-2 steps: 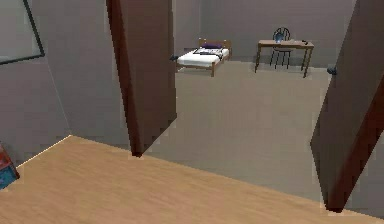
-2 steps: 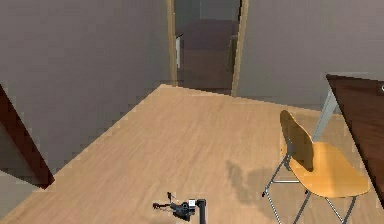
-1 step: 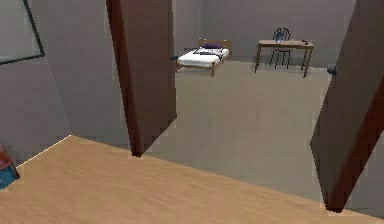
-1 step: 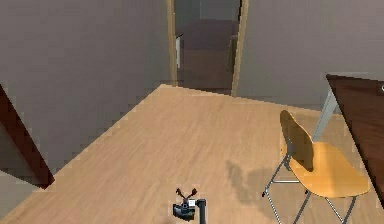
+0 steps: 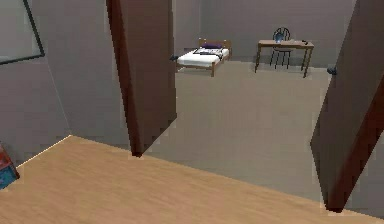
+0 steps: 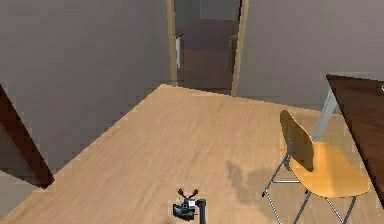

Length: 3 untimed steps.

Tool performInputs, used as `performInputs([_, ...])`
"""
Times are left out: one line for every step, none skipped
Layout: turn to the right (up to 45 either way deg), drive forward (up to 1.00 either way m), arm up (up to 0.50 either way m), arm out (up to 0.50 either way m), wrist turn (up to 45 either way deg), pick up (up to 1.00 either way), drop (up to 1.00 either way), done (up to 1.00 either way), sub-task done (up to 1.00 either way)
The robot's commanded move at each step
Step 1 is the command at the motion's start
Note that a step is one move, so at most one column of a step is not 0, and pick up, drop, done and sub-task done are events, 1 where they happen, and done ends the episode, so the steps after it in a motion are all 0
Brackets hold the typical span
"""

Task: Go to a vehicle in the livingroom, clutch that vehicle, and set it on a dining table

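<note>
1. The pincer point(image 6: 187, 194) is hovering low at the arm side view's bottom edge. Its two thin fingers are reaching out over bare wooden floor point(image 6: 170, 140). It is holding nothing, and how far the fingers are parted cannot be told.
2. To the pincer's right, a chair point(image 6: 318, 165) with an ochre seat and thin metal legs is standing on the same floor and casting a shadow toward the pincer.
3. Just beside that chair, a dark brown worktop point(image 6: 362, 112) on a pale leg is running off the arm side view's right edge.
4. Farther out, a wood-framed doorway point(image 6: 208, 45) is opening between grey walls onto a dimmer room.
5. At the arm side view's left edge, a dark brown door edge point(image 6: 22, 140) is leaning into the frame.
6. In the forward view, pale wood boards are giving way to a grey floor between two dark brown doors. The left door point(image 5: 146, 70) is standing ajar, and the right door point(image 5: 352, 110) is carrying a round knob point(image 5: 331, 71).
7. Beyond them, a bed point(image 5: 205, 57) with white bedding is lying against the far wall. Well apart from it, a small wooden desk point(image 5: 285, 46) is standing with a dark chair behind it.
8. At the forward view's bottom-left edge, a red-and-blue thing point(image 5: 6, 165) is poking into the frame. It is too cut off to tell whether it is the vehicle.
9. Above it, a framed panel point(image 5: 18, 30) is hanging on the grey wall.
</note>
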Motion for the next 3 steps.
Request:
performInputs([0.0, 0.0, -0.3, 0.0, 0.0, 0.0, 0.0, 0.0, 0.0])
performInputs([0.0, 0.0, 0.0, 0.0, 0.0, 1.0, 0.0, 0.0, 0.0])
performInputs([0.0, 0.0, 0.1, 0.0, 0.0, 0.0, 0.0, 0.0, 0.0])
